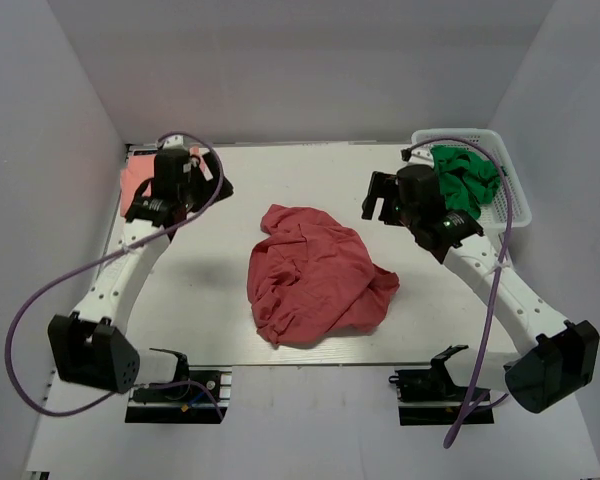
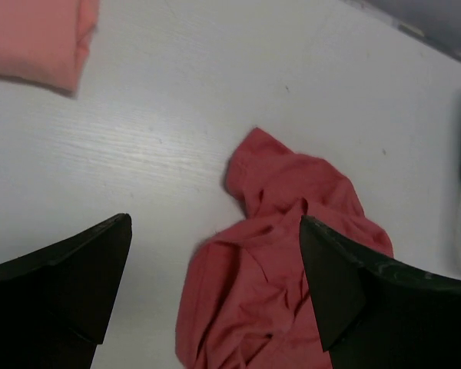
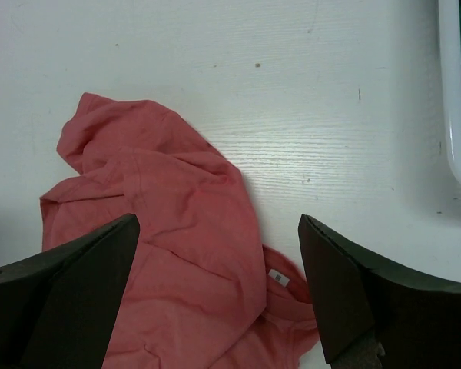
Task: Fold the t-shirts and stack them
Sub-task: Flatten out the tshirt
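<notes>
The brick-red t-shirt (image 1: 315, 285) lies crumpled in the middle of the table (image 1: 290, 175), the salmon-pink t-shirt (image 1: 133, 185) sits folded at the far left corner by my left gripper (image 2: 215, 221), and that gripper and my right gripper (image 3: 219, 219) both hover with fingers spread wide, holding nothing.

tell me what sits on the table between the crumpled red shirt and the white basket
Nothing: bare table runs from the red shirt to the basket in the right wrist view.
</notes>
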You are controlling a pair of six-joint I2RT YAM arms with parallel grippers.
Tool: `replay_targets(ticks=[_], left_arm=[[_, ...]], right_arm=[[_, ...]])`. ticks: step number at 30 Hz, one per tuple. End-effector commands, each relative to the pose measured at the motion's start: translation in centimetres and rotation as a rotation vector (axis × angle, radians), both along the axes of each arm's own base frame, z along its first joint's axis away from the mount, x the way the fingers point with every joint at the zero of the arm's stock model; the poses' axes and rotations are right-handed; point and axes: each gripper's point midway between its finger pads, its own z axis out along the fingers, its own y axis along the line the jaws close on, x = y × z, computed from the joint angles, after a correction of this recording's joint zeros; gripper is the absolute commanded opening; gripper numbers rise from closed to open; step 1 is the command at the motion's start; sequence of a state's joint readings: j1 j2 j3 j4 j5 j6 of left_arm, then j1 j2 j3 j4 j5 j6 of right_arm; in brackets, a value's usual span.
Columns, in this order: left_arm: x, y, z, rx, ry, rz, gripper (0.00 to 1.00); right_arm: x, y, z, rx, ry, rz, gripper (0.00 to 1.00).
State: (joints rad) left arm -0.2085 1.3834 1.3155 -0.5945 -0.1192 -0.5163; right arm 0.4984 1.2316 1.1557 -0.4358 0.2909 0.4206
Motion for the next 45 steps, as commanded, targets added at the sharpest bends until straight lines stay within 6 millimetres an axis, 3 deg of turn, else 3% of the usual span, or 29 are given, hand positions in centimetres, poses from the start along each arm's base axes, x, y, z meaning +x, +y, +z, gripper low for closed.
replay_targets(ticks=[1, 6, 8, 12, 15, 17, 21, 22, 23, 24, 25, 26, 27, 30, 36, 38, 41, 43, 45], left_arm=[[-1.3, -3.3, 2.8, -0.13, -0.185, -0.186, 1.0], [-2.9, -6.7, 0.6, -0.184, -0.112, -0.37, 1.0], [-2.7, -7.4, -2.0, -0.2, -0.011, -0.394, 1.0], [-3.5, -9.3, -5.7, -0.193, 0.119, -0.451, 1.0], [-4.4, -11.2, -7.0, -0.164, 0.156, -0.486, 1.0], [-5.3, -14.2, -7.6, -0.133, 0.174, -0.55, 1.0], [-6.5, -17.9, -9.7, -0.096, 0.25, -0.627, 1.0], [-7.0, -20.1, -10.3, -0.075, 0.26, -0.689, 1.0], [-7.4, -21.0, -10.8, -0.067, 0.277, -0.71, 1.0], [-7.6, -21.8, -11.1, -0.051, 0.279, -0.731, 0.98], [-7.9, -23.3, -10.9, -0.043, 0.269, -0.76, 0.96], [-8.1, -23.8, -12.2, -0.024, 0.302, -0.765, 0.95], [-8.1, -24.0, -12.8, -0.002, 0.318, -0.759, 0.95], [-7.8, -24.9, -14.1, 0.066, 0.346, -0.73, 0.9], [-5.5, -22.0, -15.1, 0.194, 0.355, -0.51, 0.83], [-4.8, -22.0, -14.3, 0.188, 0.301, -0.491, 0.81], [-4.2, -22.5, -14.2, 0.172, 0.269, -0.492, 0.81], [-4.0, -23.2, -15.1, 0.168, 0.281, -0.513, 0.8], [-4.2, -24.6, -14.9, 0.115, 0.279, -0.561, 0.77]], right_arm=[[0.1, 0.2, 0.6, 0.03, -0.035, -0.003, 0.9], [-0.6, -2.3, -3.0, -0.104, 0.073, -0.091, 0.9], [-1.4, -4.3, -4.9, -0.146, 0.137, -0.203, 0.9], [-2.5, -2.3, -7.0, -0.146, 0.223, -0.047, 0.9], [-3.8, -3.8, -9.0, -0.161, 0.273, -0.116, 0.9], [-5.1, -4.5, -10.4, -0.147, 0.309, -0.128, 0.87], [-6.7, -6.6, -12.0, -0.138, 0.35, -0.229, 0.84], [-6.9, -7.2, -11.6, -0.123, 0.334, -0.256, 0.84], [-7.0, -7.6, -11.7, -0.121, 0.333, -0.274, 0.84], [-7.6, -8.1, -12.9, -0.123, 0.355, -0.281, 0.84], [-7.6, -8.1, -12.7, -0.1, 0.34, -0.284, 0.84], [-7.9, -7.7, -12.9, -0.075, 0.351, -0.265, 0.8], [-8.4, -8.1, -13.8, -0.071, 0.368, -0.276, 0.79], [-8.4, -7.9, -14.0, -0.016, 0.371, -0.276, 0.76], [-9.0, -6.1, -15.1, 0.039, 0.42, -0.155, 0.69], [-9.1, -5.3, -15.1, 0.051, 0.419, -0.1, 0.68], [-8.9, -4.5, -14.7, 0.086, 0.405, -0.053, 0.68], [-8.9, -4.3, -14.5, 0.094, 0.398, -0.049, 0.68], [-8.9, -4.4, -14.3, 0.092, 0.389, -0.053, 0.68]])
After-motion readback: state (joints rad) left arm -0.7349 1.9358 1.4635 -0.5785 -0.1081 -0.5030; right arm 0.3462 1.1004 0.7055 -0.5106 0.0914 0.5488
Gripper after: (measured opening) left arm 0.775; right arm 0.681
